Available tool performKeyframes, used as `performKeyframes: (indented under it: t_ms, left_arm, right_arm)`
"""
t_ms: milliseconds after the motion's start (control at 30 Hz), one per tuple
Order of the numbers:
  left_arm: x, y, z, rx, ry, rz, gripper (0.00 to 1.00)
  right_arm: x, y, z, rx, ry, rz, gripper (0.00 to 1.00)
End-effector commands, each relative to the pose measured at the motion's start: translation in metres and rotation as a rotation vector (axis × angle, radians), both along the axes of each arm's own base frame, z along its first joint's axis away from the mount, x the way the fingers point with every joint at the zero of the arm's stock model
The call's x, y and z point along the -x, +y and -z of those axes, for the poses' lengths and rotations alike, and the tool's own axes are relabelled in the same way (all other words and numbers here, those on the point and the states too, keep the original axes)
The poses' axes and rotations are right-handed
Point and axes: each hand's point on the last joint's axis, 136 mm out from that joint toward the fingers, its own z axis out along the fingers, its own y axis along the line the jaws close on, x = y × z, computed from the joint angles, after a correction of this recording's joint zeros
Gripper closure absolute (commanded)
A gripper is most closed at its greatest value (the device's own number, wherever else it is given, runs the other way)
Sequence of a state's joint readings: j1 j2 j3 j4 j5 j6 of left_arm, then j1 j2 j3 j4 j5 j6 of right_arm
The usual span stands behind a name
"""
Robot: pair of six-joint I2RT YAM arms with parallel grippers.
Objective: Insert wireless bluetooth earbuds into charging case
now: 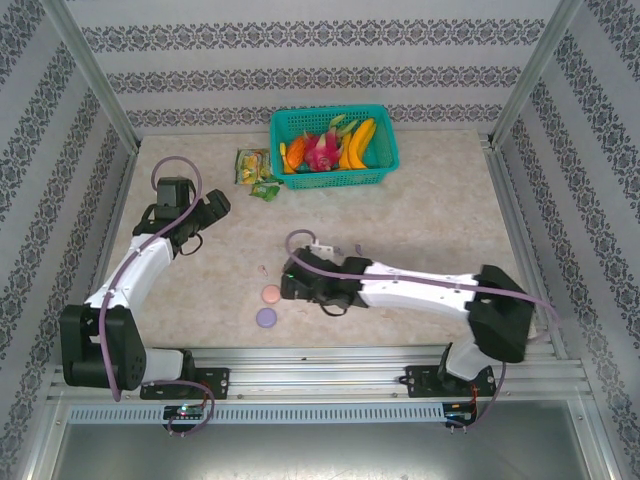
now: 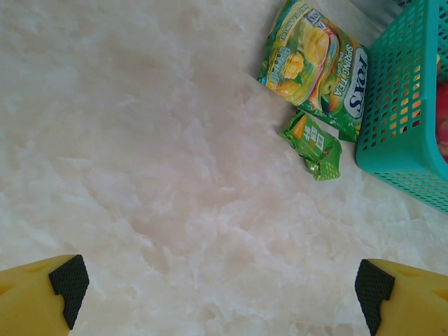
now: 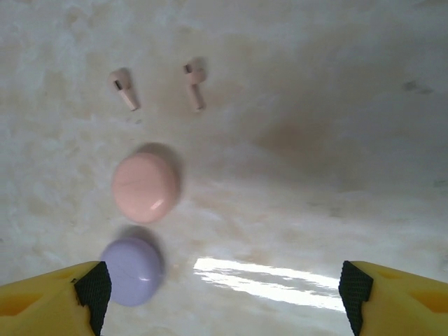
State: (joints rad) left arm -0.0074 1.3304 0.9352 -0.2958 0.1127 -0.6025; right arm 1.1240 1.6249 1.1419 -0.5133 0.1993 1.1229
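Your left gripper hangs over bare table, jaws spread wide, nothing between them. Ahead of it to the right: a green tea packet, a small green sachet, then the teal basket.

Mid-table, two pale pink earbuds lie loose, side by side, apart. Nearer the right wrist camera, the pink case and lilac case sit just beside each other; both look closed.

Your right gripper has its jaws spread and empty, both pads well above the table, clear of the lilac case.
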Motion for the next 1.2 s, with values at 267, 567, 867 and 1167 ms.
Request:
performKeyframes:
  t_ms: [267,567,867,1167]
  left_arm:
    - [-0.003,0.012,-0.002,-0.128,0.064,0.016,0.00]
    - [-0.007,0.036,0.010,-0.107,0.102,-0.071,0.00]
    - [-0.015,0.052,0.019,-0.019,0.115,-0.135,0.00]
    - [-0.013,0.060,0.030,0.008,0.135,-0.148,0.00]
  right_arm:
    - [0.034,0.048,0.009,0.130,0.166,0.254,0.09]
    - [0.045,0.065,0.027,0.166,0.233,0.311,0.11]
    - [0.044,0.079,0.046,0.186,0.286,0.340,0.15]
    - [0.046,0.087,0.064,0.195,0.329,0.346,0.19]
